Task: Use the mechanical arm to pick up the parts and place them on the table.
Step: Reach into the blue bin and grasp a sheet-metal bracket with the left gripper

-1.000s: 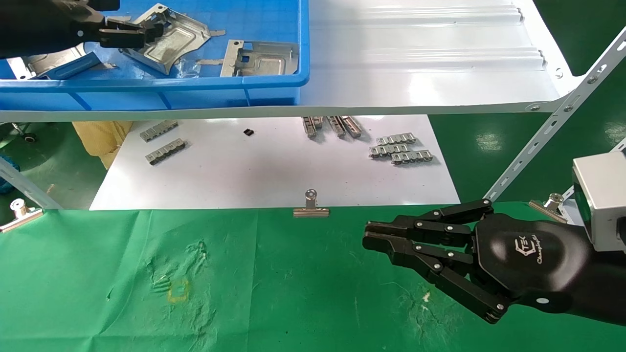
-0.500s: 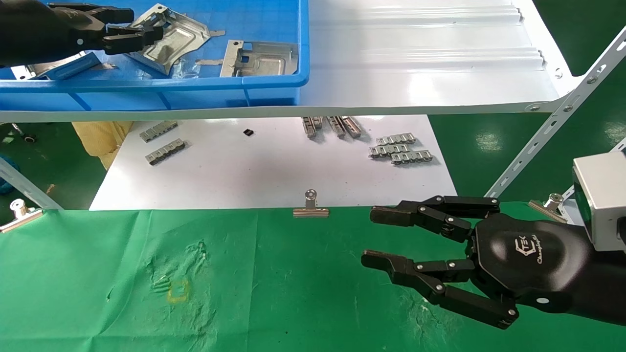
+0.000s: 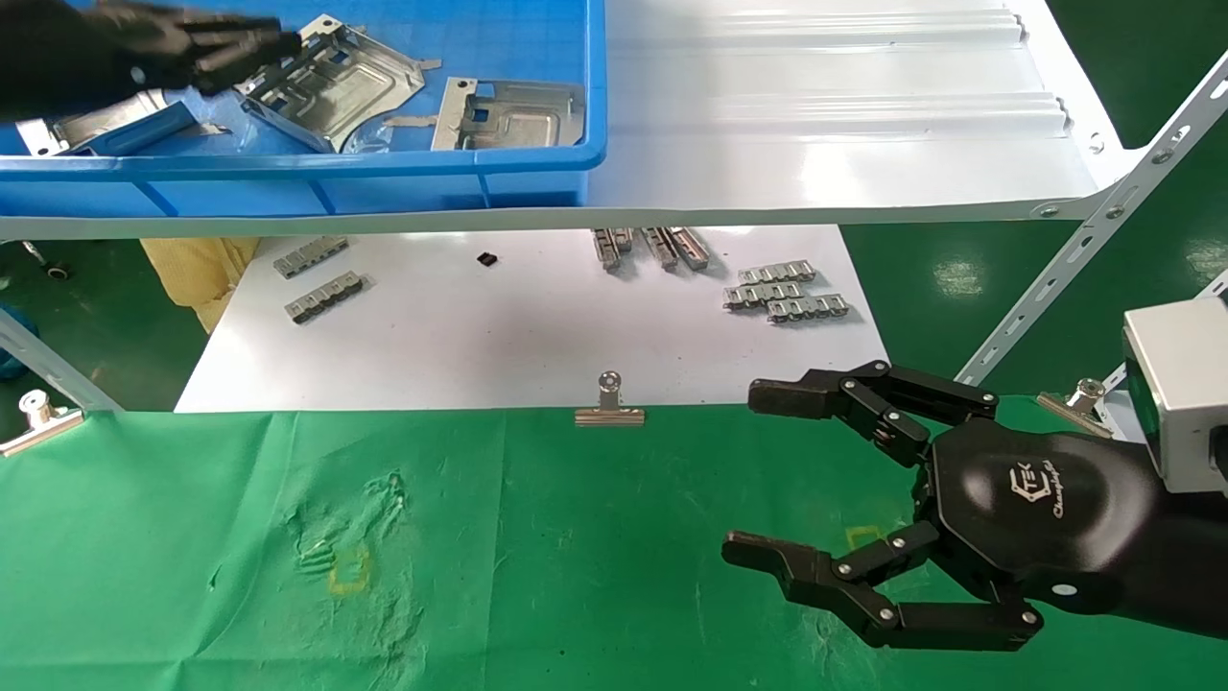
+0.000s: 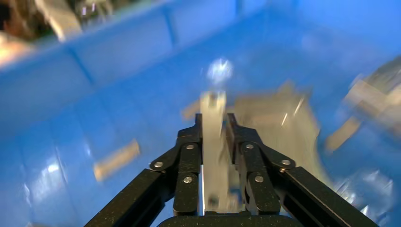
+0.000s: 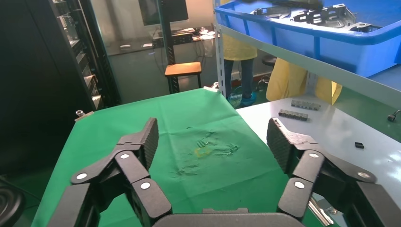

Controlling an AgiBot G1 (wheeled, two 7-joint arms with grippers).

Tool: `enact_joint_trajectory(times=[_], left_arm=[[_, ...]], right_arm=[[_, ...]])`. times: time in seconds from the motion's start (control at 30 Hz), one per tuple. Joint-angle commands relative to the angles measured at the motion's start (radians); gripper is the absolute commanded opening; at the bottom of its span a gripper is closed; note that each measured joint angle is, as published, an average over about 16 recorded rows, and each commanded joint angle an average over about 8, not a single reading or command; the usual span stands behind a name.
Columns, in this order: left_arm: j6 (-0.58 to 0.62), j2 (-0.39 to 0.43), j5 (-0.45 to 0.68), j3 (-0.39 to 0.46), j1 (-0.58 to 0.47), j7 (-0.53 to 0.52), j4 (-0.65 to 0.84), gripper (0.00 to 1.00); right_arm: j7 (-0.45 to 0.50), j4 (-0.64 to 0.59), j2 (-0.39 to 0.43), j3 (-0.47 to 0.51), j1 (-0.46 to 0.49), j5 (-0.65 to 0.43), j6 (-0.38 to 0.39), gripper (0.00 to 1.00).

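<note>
Left wrist view: left gripper (image 4: 215, 142) fingers move over a part (image 3: 331, 82) in the blue bin (image 3: 537, 163) beyond the table (image 3: 192, 537) far edge; thin hold, could slip. Right gripper (image 3: 758, 475) spread, near right edge.

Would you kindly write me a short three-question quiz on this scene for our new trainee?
1. True or false: the right gripper hangs open and empty over the green table.
2. Multiple choice: where are the metal parts lying? A) on the white board B) in the blue bin C) on the green cloth
3. Fill in: the left gripper is moving over a ____.

Key: 1 true. 2 B, in the blue bin on the white shelf. 3 a metal part, inside the bin.
</note>
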Motion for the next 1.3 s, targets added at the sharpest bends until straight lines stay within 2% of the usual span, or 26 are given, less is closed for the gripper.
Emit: enact_joint_trajectory(times=[0.03,0.23,0.27,0.37,0.5,0.53,0.83,1.3], left_arm=[[0.023,-0.008,-0.012,-0.008,-0.009,0.006,-0.006,0.0],[0.199,-0.036,-0.037,-0.022,-0.022,0.046,-0.032,0.0],[0.225,-0.04,-0.037,-0.022,-0.023,0.054,-0.035,0.05],[0.271,-0.052,-0.024,-0.012,-0.026,0.089,-0.043,0.43],[0.262,-0.059,0.007,0.008,-0.036,0.137,-0.044,0.93],[0.251,-0.059,0.015,0.013,-0.038,0.148,-0.043,1.0],[0.16,-0.035,0.051,0.035,-0.049,0.184,-0.005,1.0],[0.067,-0.003,0.046,0.032,-0.047,0.12,0.052,1.0]], right_arm=[[0.0,0.0,0.0,0.0,0.0,0.0,0.0,1.0],[0.0,0.0,0.0,0.0,0.0,0.0,0.0,1.0],[0.0,0.0,0.0,0.0,0.0,0.0,0.0,1.0],[0.0,0.0,0.0,0.0,0.0,0.0,0.0,1.0],[0.0,0.0,0.0,0.0,0.0,0.0,0.0,1.0],[0.0,0.0,0.0,0.0,0.0,0.0,0.0,1.0],[0.0,0.0,0.0,0.0,0.0,0.0,0.0,1.0],[0.0,0.0,0.0,0.0,0.0,0.0,0.0,1.0]])
